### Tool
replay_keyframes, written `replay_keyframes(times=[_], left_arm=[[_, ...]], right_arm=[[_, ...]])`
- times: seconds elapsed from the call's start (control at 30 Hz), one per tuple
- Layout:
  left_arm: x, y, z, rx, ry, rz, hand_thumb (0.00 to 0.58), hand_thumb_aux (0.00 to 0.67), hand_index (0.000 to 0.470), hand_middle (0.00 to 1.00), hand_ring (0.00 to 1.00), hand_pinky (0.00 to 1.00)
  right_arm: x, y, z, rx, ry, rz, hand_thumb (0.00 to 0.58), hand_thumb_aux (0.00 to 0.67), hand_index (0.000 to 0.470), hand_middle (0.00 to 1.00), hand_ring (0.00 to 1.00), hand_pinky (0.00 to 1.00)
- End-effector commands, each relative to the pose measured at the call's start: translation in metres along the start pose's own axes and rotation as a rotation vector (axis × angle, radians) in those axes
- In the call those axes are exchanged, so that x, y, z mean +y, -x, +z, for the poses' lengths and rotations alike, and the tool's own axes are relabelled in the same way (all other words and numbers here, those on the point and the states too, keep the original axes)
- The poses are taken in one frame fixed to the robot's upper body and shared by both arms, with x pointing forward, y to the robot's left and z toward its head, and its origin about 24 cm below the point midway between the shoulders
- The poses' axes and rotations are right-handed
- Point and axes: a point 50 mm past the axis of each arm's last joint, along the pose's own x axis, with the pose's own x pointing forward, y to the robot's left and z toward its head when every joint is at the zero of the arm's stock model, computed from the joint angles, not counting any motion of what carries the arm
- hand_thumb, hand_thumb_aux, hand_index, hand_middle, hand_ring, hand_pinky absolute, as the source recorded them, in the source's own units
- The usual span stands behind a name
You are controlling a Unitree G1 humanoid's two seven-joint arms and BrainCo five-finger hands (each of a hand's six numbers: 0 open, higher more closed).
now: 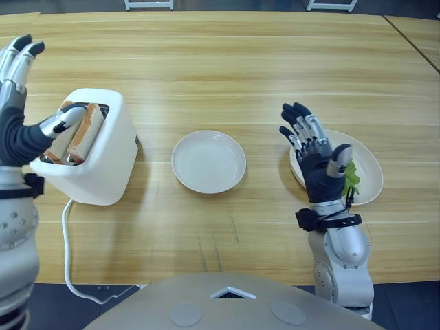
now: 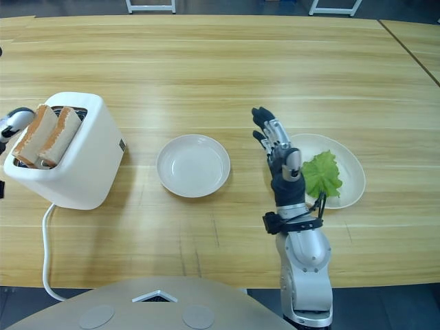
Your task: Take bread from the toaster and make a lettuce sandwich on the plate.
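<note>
While reaching for crusty bread (image 2: 51,134) in boxy toaster (image 2: 89,172) with spread left hand (image 1: 14,130), holds right hand (image 1: 320,172) splayed beside crinkly lettuce (image 2: 323,175).

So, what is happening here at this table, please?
A humanoid robot is at the start of making a lettuce sandwich. Its left hand is at the toaster, open, not yet touching either of the two bread slices that stand in the slots. Its right hand is open and upright beside the dish with the lettuce leaf. The plate in the middle holds nothing yet.
</note>
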Motion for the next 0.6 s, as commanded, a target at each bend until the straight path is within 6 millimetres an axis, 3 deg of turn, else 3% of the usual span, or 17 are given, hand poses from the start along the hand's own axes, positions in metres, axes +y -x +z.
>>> replay_keyframes(times=[0.03,0.13,0.23,0.6], left_arm=[[-0.031,-0.006,-0.027,0.092,-0.286,-0.209,0.0,0.0,0.0,0.0,0.0,0.0],[-0.05,-0.008,-0.043,0.136,-0.438,-0.327,0.0,0.0,0.0,0.0,0.0,0.0],[-0.056,-0.01,-0.053,0.171,-0.521,-0.373,0.0,0.0,0.0,0.0,0.0,0.0],[-0.037,-0.017,-0.051,0.206,-0.474,-0.27,0.0,0.0,0.0,0.0,0.0,0.0]], right_arm=[[-0.003,0.001,0.003,-0.011,-0.033,0.005,0.0,0.0,0.0,0.0,0.0,0.0],[-0.004,0.001,0.002,-0.006,-0.035,0.003,0.0,0.0,0.0,0.0,0.0,0.0],[-0.005,0.002,0.0,0.0,-0.033,0.004,0.0,0.0,0.0,0.0,0.0,0.0],[-0.004,0.005,-0.003,0.017,-0.021,0.006,0.0,0.0,0.0,0.0,0.0,0.0]])
